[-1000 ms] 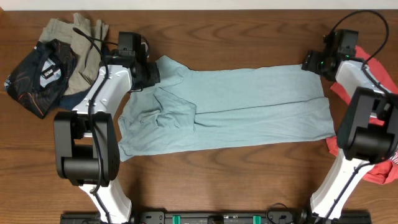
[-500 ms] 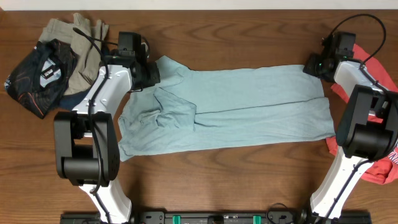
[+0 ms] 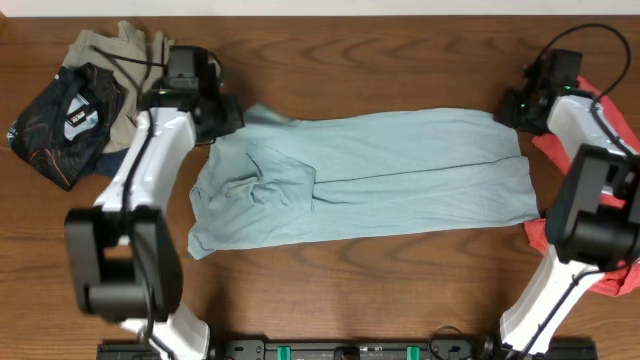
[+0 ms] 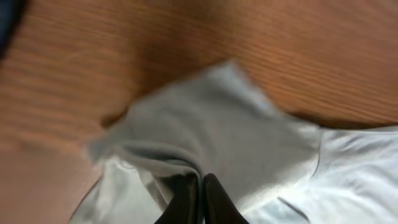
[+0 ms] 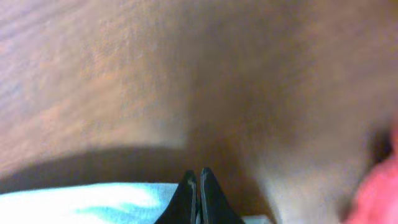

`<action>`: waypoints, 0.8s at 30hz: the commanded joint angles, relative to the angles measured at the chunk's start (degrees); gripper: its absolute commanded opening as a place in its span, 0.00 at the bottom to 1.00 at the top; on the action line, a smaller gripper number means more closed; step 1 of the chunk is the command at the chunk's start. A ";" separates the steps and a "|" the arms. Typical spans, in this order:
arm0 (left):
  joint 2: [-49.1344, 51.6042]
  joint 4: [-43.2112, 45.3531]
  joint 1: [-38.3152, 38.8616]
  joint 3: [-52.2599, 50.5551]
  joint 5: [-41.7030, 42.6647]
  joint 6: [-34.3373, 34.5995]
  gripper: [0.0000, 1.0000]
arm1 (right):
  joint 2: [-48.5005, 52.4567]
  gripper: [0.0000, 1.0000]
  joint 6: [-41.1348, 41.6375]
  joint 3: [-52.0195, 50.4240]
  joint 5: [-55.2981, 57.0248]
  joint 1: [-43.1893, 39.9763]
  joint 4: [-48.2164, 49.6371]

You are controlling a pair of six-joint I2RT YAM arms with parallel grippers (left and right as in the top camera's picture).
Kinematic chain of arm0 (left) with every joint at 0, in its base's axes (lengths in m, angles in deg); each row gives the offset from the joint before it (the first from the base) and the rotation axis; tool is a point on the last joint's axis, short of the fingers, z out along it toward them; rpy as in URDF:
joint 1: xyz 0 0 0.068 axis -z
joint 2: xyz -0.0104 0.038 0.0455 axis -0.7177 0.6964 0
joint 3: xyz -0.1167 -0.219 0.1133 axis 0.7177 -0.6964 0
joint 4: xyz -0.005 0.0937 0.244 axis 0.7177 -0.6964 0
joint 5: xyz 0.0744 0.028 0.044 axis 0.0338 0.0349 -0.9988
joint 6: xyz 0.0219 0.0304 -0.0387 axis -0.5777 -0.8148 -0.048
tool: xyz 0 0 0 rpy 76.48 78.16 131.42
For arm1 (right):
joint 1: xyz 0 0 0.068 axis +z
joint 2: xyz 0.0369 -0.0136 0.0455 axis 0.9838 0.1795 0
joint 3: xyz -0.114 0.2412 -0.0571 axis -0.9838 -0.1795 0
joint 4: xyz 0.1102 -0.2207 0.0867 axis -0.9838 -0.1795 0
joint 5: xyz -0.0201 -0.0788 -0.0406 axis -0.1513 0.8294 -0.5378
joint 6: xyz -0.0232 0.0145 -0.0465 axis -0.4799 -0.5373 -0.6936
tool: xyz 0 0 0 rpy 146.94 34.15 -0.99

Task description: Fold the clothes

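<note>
the right pincer (image 3: 505,108), spread a second ago, is now clenched at the 2 o'clock corner of the pale blue shirt (image 3: 400,170). it seems to nip the hem, though the wrist view is too blurred to be sure. the left pincer (image 4: 200,183) stays clenched on the 10 o'clock corner and has lifted it higher. the shirt lies spread across the middle of the tabletop (image 3: 400,60). with both far corners taken, a fold toward 6 o'clock looks ready to begin.
</note>
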 commanded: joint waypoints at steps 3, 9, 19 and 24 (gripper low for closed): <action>-5.79 -8.79 -0.02 0.11 0.15 1.16 0.06 | -7.02 0.01 -0.83 0.55 6.19 -1.90 -7.74; -6.80 -20.72 -0.02 0.04 0.09 1.16 0.06 | -8.66 0.01 -1.81 0.55 16.13 -3.52 -18.21; -6.80 -31.80 -0.02 -1.29 0.13 1.16 0.06 | -8.66 0.01 -2.25 0.52 17.31 -4.44 -24.70; -6.75 -35.56 0.04 -1.86 0.15 1.16 0.06 | -8.66 0.03 -2.69 0.48 17.35 -4.44 -28.81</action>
